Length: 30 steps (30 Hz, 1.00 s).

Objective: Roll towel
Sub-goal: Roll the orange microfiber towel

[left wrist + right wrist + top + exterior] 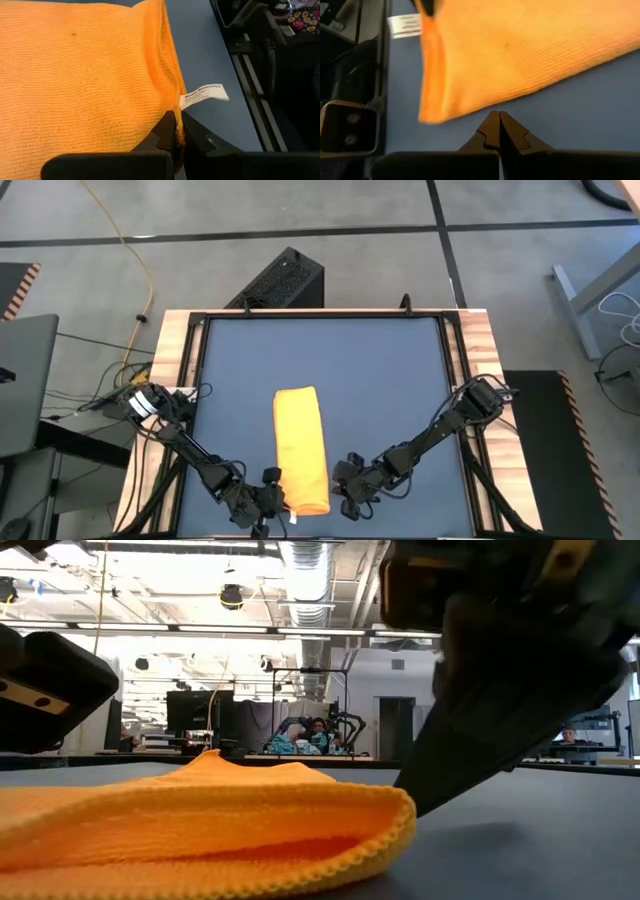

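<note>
The yellow-orange towel (300, 445) lies on the dark blue mat, folded into a long strip that runs from the middle of the table toward the near edge. Its small white tag (202, 95) sticks out at the near end. My left gripper (278, 502) is at the towel's near left corner, shut on the edge beside the tag. My right gripper (343, 485) is shut, and its tips (496, 116) rest low over the mat right at the towel's right long edge, near the near end. In the low view the towel's near end (200, 830) shows as stacked layers. My left gripper pinches the towel's edge (179, 142) between its two fingers, just beside the white tag. The fingers slant down from the table's near left side. How many layers they hold, I cannot tell. The towel lies flat on the mat, slack. My right gripper's shut tips stand at the towel's right edge (485, 107); whether they touch it, I cannot tell.
Wooden rails (175, 360) and a black frame border the mat on the left and right. A black box (285, 280) stands on the floor beyond the far edge. Bare mat (390, 380) lies on both sides of the towel and beyond its far end.
</note>
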{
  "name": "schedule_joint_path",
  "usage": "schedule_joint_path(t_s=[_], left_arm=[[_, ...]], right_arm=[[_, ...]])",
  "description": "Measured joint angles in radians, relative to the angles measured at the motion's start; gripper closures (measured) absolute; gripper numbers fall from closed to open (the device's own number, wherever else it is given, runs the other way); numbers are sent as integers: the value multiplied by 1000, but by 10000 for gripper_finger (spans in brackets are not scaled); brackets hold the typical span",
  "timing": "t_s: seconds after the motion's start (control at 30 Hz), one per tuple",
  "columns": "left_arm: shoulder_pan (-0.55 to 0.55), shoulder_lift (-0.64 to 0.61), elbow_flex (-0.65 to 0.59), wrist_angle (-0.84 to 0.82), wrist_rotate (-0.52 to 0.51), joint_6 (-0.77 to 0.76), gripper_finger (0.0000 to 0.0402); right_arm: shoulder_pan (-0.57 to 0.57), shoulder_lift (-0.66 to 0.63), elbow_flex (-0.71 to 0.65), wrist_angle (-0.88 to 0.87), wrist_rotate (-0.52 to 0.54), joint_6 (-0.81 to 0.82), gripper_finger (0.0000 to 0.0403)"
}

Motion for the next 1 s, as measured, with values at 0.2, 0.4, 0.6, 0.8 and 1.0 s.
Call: schedule_joint_path(t_s=[0.2, 0.4, 0.6, 0.8, 1.0], left_arm=[[-3, -1, 0, 10, 0, 56, 401], [-4, -16, 0, 11, 5, 136, 401], [-4, -20, 0, 9, 16, 159, 401], [-2, -20, 0, 5, 30, 170, 401], [1, -20, 0, 6, 27, 170, 401]], right_arm=[[36, -15, 0, 40, -24, -278, 347], [81, 5, 0, 83, 55, -740, 319], [73, 44, 0, 152, 58, -888, 274], [76, 56, 2, 165, 60, -965, 212], [91, 85, 14, 201, 45, -1049, 194]])
